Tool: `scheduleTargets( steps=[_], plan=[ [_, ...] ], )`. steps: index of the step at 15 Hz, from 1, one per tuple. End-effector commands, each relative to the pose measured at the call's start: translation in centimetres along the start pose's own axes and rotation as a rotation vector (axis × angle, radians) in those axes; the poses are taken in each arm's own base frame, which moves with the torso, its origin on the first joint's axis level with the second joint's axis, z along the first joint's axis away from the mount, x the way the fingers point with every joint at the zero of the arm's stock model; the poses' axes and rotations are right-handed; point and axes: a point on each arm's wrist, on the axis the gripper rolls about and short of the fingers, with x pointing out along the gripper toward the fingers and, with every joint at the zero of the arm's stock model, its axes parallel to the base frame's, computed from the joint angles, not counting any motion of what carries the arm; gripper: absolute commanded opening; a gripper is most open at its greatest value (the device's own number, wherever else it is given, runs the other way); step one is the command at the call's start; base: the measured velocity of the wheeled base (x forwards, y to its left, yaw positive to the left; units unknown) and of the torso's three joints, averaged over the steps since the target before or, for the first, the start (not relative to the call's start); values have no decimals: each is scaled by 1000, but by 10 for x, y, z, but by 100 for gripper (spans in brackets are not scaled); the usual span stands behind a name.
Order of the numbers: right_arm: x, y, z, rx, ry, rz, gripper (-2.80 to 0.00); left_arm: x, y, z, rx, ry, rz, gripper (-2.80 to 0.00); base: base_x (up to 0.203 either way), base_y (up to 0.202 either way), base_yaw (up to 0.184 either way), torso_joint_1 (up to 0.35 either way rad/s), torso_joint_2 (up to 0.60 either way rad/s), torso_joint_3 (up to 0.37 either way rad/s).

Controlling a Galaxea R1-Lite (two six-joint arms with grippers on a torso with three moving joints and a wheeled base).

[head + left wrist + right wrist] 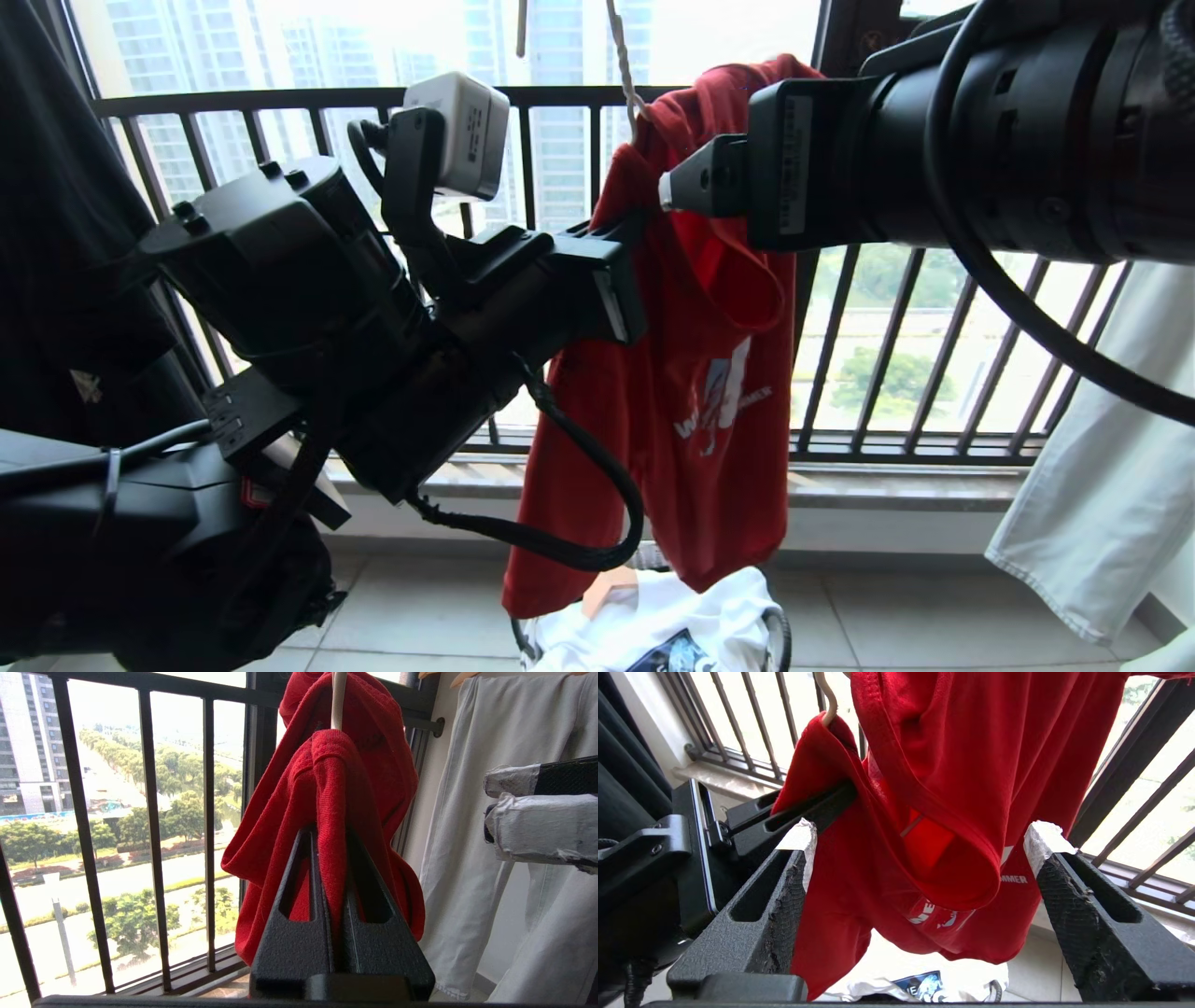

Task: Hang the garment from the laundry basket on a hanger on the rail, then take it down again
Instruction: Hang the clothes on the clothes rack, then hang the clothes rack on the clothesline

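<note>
I'm in the hanging or taking-down step; I can't tell which. The red T-shirt (691, 392) hangs bunched on the cream wire hanger (338, 700), above the laundry basket (780, 644). My left gripper (332, 858) is clamped on a fold of shirt just below the hanger's stem. My right gripper (920, 840) stands wide apart, its fingertips (1045, 840) straddling the collar without holding. Next I'd judge it must close on the collar.

Pale tiled floor (420, 597), laundry basket (780, 639) standing on it, white clothes (672, 607) heaped inside
</note>
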Motion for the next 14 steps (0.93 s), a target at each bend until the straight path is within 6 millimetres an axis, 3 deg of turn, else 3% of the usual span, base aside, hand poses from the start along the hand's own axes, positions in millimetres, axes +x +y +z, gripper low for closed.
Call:
scheduleTargets(
  steps=[1, 3, 4, 6, 14],
  plan=[
    [-18, -15, -2, 0, -1, -3, 0, -4, 0, 12, -6, -33, -3, -280, 0, 0, 0, 0, 0, 0],
    [-32, -28, -8, -10, 6, -7, 0, -7, 0, 16, -7, -38, -6, -280, 0, 0, 0, 0, 0, 0],
    [-39, -35, -9, -24, 8, -10, -280, -7, 0, 17, -8, -39, -6, -280, 0, 0, 0, 0, 0, 0],
    [-50, -48, -14, -76, 59, -34, -280, -9, 0, 19, -8, -35, -8, -280, 0, 0, 0, 0, 0, 0],
    [-58, -86, -8, -172, 69, -163, -280, -28, -3, 37, -112, 91, -131, -280, 0, 0, 0, 0, 0, 0]
  ],
)
